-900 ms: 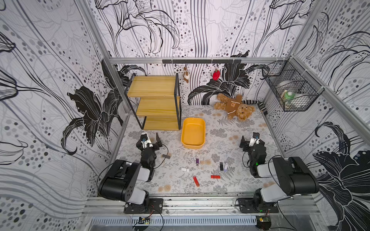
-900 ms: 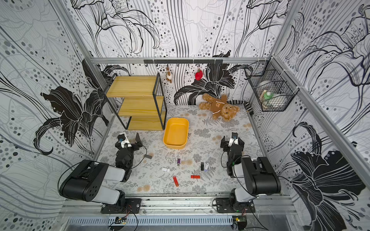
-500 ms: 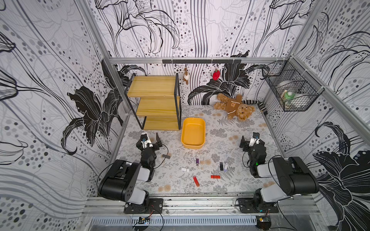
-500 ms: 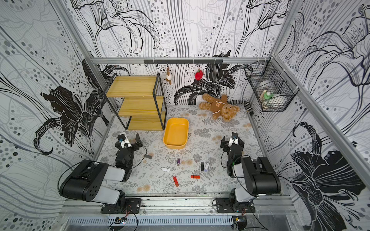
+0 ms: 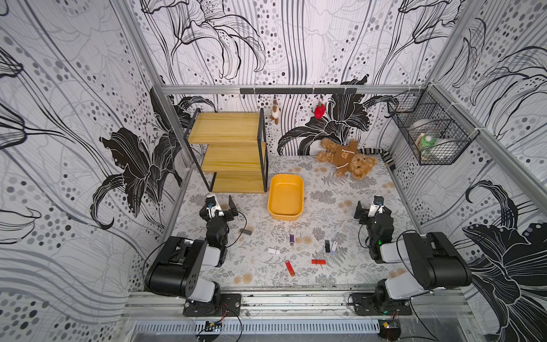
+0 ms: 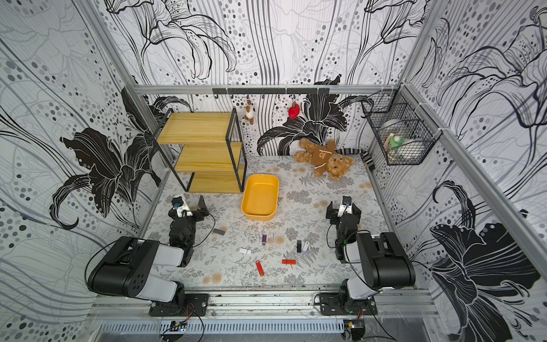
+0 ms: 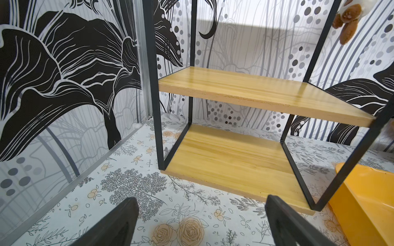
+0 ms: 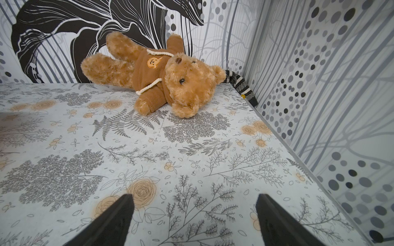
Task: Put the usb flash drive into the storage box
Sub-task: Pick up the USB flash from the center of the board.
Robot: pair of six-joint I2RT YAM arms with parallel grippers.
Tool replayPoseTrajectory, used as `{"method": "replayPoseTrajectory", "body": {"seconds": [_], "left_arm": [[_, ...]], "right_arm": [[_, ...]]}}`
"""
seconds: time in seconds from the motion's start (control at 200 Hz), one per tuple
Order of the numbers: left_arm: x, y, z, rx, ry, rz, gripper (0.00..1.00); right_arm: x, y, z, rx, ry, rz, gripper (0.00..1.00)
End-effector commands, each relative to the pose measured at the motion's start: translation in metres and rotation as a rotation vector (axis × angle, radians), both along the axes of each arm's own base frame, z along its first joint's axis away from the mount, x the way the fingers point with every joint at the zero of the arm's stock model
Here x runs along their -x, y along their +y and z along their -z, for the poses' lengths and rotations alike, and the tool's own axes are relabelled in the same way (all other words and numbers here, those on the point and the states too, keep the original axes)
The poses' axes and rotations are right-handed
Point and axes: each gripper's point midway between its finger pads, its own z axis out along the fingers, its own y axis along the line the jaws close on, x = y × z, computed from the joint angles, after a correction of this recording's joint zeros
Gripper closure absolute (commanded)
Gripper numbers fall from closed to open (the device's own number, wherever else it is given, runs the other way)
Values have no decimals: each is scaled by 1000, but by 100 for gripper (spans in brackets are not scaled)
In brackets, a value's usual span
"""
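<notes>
Awaiting first pickup: the storage box [image 5: 284, 218] is empty. The flash drives [image 5: 273, 251] lie loose on the table [image 5: 340, 189], the purple flash drive [image 5: 291, 238] nearest the box. The left gripper [image 5: 222, 207] and right gripper [image 5: 370, 210] are spread wide, holding nothing.

rack [image 5: 228, 127], storage box [image 5: 285, 198] beside — bear [image 5: 346, 158] behind

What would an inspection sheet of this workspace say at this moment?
Surface: floral table, no spill seen.
Job's things: storage box empty; purple flash drive, white flash drive and others loose in front of it.
Clutter: teddy bear lying at back; wooden shelf rack beside the box.
End effectors: left end effector open, empty; right end effector open, empty.
Cables: black cable loops by the left arm.
Surroundings: wire basket on wall, holding items; hanging toys on rail.
</notes>
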Motion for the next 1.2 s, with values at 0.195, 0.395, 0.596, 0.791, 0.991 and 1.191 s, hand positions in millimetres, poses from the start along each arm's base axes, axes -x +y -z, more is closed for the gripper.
{"method": "replayPoseTrajectory", "body": {"seconds": [0.195, 0.395, 0.596, 0.791, 0.991, 1.191], "left_arm": [[-5, -6, -32, -44, 11, -86, 2], [-31, -30, -70, -49, 201, -43, 2], [-16, -44, -76, 11, 420, 38, 2], [15, -51, -75, 90, 513, 93, 2], [31, -59, -59, 153, 555, 136, 2], [37, -61, -50, 180, 569, 143, 2]], "right_arm": [[-9, -2, -17, 3, -6, 6, 4], [-47, -4, -70, -22, 183, 59, 5], [-29, 45, -79, -94, 480, 60, 5], [26, 111, -69, -170, 654, 18, 5], [85, 147, -38, -290, 813, -51, 4], [128, 159, 8, -336, 953, -64, 1]]}}
